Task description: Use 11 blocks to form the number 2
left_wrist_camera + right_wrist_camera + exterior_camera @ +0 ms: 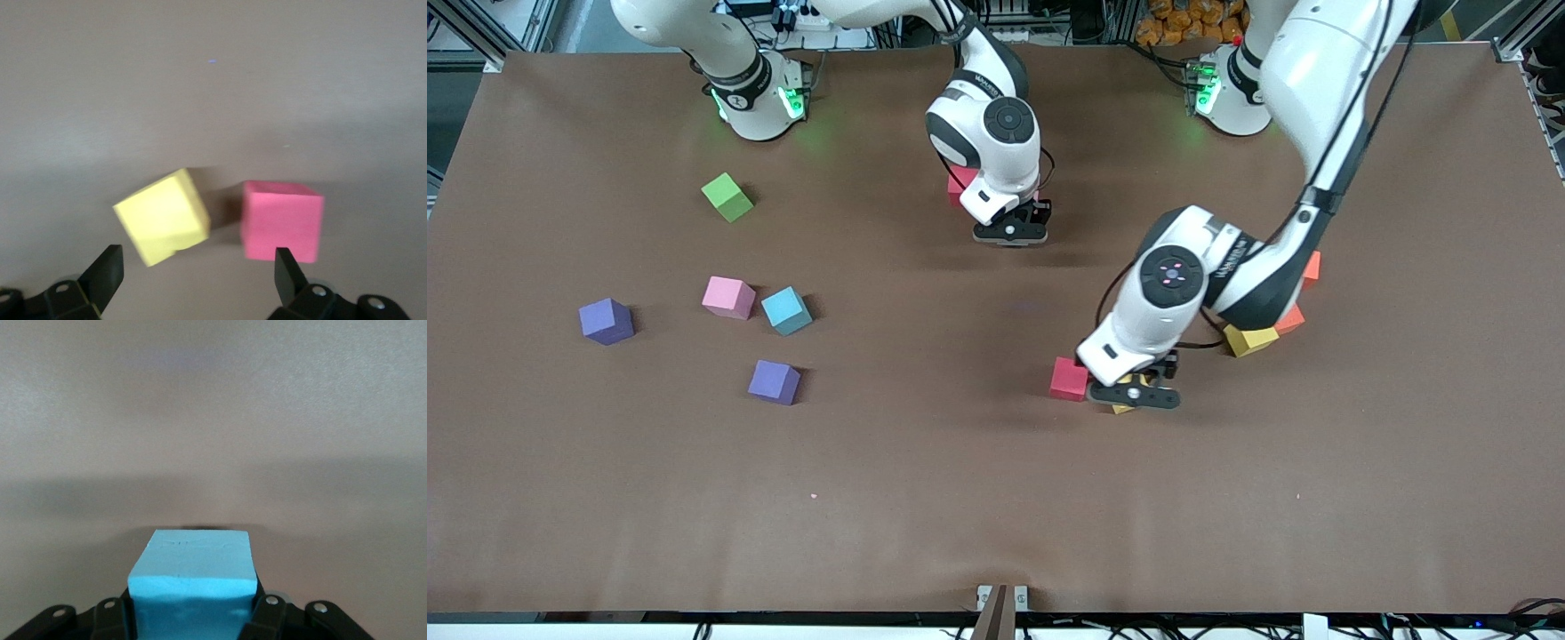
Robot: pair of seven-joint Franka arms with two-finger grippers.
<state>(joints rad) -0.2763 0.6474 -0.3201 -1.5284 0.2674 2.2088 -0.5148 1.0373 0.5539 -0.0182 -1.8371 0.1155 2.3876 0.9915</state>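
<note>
Taking the table as a clock face seen from the front camera, with twelve at the robots' bases, the blocks lie loose in groups and two are at the grippers. The left gripper [1136,397] [198,257] hangs high at about four o'clock from the table's middle, jaws spread wide and empty, above a tilted yellow matte cube [1123,408] [163,217] that rests on the brown table [996,498]. A red matte cube [1069,379] [283,220] sits just beside that one at its nine o'clock, with a narrow gap between them. The right gripper [1011,233] [193,607] is at twelve o'clock from the middle, low over the table, its jaws clamped on a teal-blue matte cube [193,577] whose top face stands clear of the fingers [267,613]. At that gripper's eleven o'clock a second red cube [959,185] peeks out from under the arm. Toward three o'clock, partly under the left arm, a second yellow cube [1250,339] touches an orange cube [1289,320], with another orange cube [1312,265] at its one o'clock. At nine o'clock a pink cube [728,297] and a second teal-blue cube [786,310] sit just beside each other, a purple cube [607,321] farther out the same way, and another purple cube [774,382] at eight o'clock. The light green cube [727,196] lies alone at ten o'clock.
</note>
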